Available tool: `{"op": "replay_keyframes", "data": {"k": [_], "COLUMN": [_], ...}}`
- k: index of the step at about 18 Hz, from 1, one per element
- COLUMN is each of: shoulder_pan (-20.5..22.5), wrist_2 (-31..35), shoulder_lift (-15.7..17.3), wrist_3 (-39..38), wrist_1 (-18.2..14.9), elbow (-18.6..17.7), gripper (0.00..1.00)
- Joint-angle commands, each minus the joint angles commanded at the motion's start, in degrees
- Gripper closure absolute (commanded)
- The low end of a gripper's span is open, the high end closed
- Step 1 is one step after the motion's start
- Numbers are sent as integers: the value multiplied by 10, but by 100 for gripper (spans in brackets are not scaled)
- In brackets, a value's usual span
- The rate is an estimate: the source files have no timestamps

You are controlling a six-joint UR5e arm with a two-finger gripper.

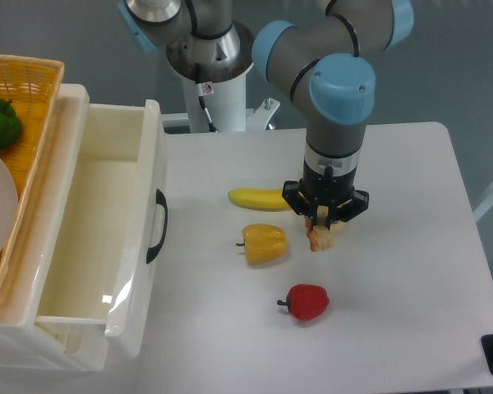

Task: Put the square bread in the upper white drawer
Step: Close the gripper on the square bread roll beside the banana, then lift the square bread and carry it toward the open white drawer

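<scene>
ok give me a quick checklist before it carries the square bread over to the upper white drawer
1. Hand closed on the square bread: ok, bread sits between the fingers.
2. Bread lifted off the table: cannot tell from this one view.
3. Upper white drawer pulled open: ok, interior bare.
4. Path leftward: not ok if kept low, the yellow pepper and banana lie between bread and drawer.
5. Red pepper out of the way: ok, nearer the camera.
</scene>
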Motion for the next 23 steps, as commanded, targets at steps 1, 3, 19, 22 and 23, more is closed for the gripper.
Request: {"op": "replay_keyframes", "data": {"k": [1,3,19,22,23], "shoulder_pan": [-2,-11,-22,-33,-38], "wrist_2": [0,0,-2,-23,-37], "shoulder_lift": [6,7,39,66,73], "wrist_3": [-7,-18,-63,-107,-140], "wrist_1": [-5,-6,-96,-133,-141], "elbow": [1,5,33,32,31], "gripper": [71,71,71,71,71]}}
